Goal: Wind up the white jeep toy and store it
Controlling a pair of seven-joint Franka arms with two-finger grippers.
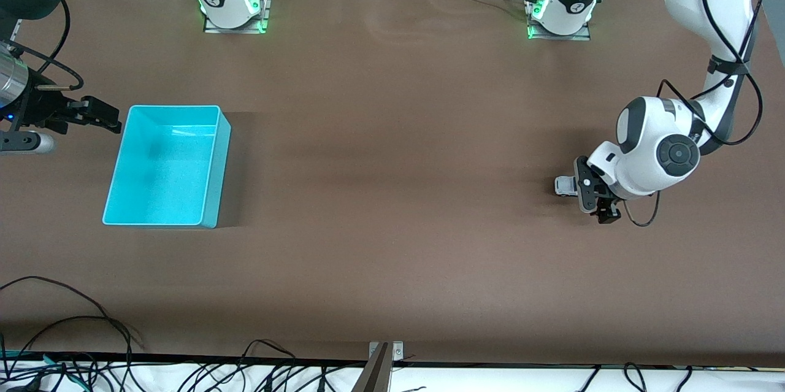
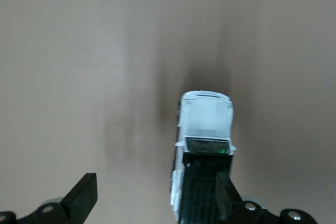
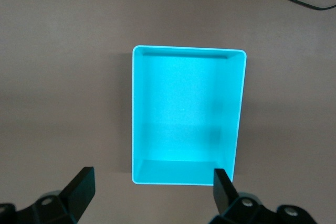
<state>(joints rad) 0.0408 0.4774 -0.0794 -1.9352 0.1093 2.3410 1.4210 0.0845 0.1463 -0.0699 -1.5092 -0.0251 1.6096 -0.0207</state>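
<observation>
The white jeep toy (image 1: 565, 185) stands on the brown table toward the left arm's end. In the left wrist view the jeep (image 2: 206, 121) shows its white hood and black roof panel. My left gripper (image 1: 593, 197) is open and low over the table at the jeep. In its wrist view the left gripper (image 2: 156, 192) has the jeep's rear close by one finger (image 2: 224, 195), with the rest of the gap bare. My right gripper (image 1: 103, 115) is open and empty beside the cyan bin (image 1: 218, 134); it also shows in the right wrist view (image 3: 152, 184).
The cyan bin (image 3: 135, 119) is empty and stands toward the right arm's end of the table. Cables (image 1: 73, 318) lie along the table edge nearest the front camera. The arm bases (image 1: 233, 8) stand at the table edge farthest from that camera.
</observation>
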